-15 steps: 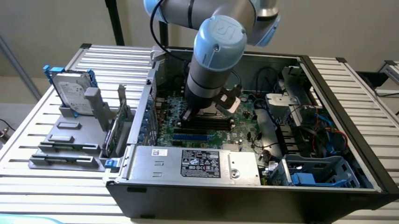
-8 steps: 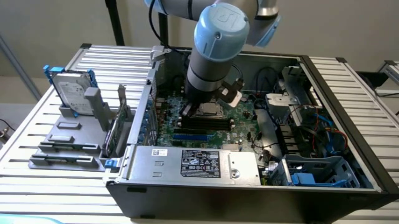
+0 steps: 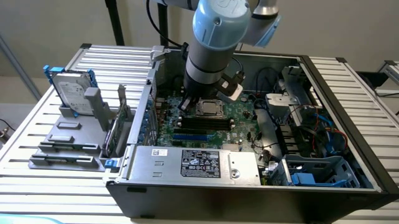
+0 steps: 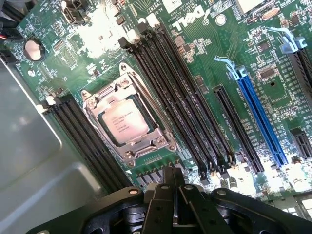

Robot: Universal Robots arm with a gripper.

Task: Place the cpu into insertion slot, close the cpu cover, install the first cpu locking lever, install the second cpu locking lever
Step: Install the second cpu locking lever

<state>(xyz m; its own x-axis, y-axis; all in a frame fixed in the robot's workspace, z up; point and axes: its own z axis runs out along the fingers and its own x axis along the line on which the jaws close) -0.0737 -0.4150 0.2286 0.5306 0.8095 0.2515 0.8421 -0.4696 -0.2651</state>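
The cpu (image 4: 125,122) lies flat in the insertion slot (image 4: 157,127), silver face up. The silvery cpu cover (image 4: 100,98) lies down around it, its window framing the chip. A thin metal lever (image 4: 146,100) runs along one side of the cover. My gripper (image 4: 173,179) hovers just off one corner of the socket, fingers pressed together with nothing between them. In the exterior view the gripper (image 3: 187,103) hangs inside the open computer case, close above the board, at the socket's (image 3: 210,108) left in the exterior view.
Long black memory slots (image 4: 180,92) flank the socket on both sides, and a blue card slot (image 4: 261,119) lies further off. A grey labelled power supply box (image 3: 196,162) fills the case's front. Cables and a blue drive cage (image 3: 318,170) sit at the exterior view's right. A hard drive (image 3: 72,93) stands on a rack outside the case.
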